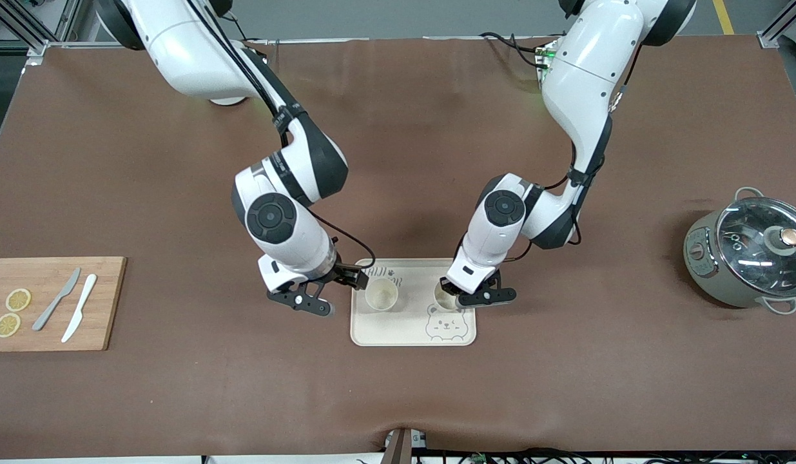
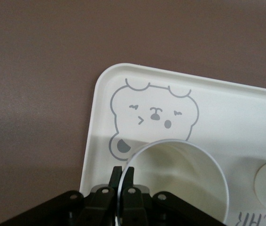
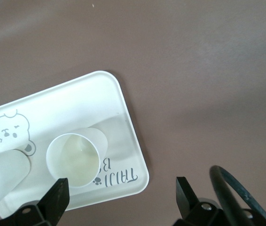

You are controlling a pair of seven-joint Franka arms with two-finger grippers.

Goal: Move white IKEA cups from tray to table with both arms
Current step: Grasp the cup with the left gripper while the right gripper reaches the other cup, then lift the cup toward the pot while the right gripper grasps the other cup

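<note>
Two white cups are at the cream bear tray point(image 1: 414, 340). One cup point(image 1: 381, 295) stands free at the tray's end toward the right arm, also seen in the right wrist view point(image 3: 73, 160). My right gripper point(image 1: 345, 279) is open and empty just off that tray edge point(image 3: 121, 197), the cup beside one finger. My left gripper point(image 1: 461, 298) is shut on the rim of the other cup point(image 1: 444, 298), which is upright beside the bear drawing point(image 2: 154, 115). In the left wrist view the fingers point(image 2: 123, 175) pinch the cup's wall point(image 2: 180, 174). I cannot tell if this cup rests on the tray.
A grey-green pot with a glass lid point(image 1: 749, 254) stands toward the left arm's end. A wooden board point(image 1: 49, 303) with two knives and lemon slices lies toward the right arm's end. Brown mat point(image 1: 398, 399) covers the table.
</note>
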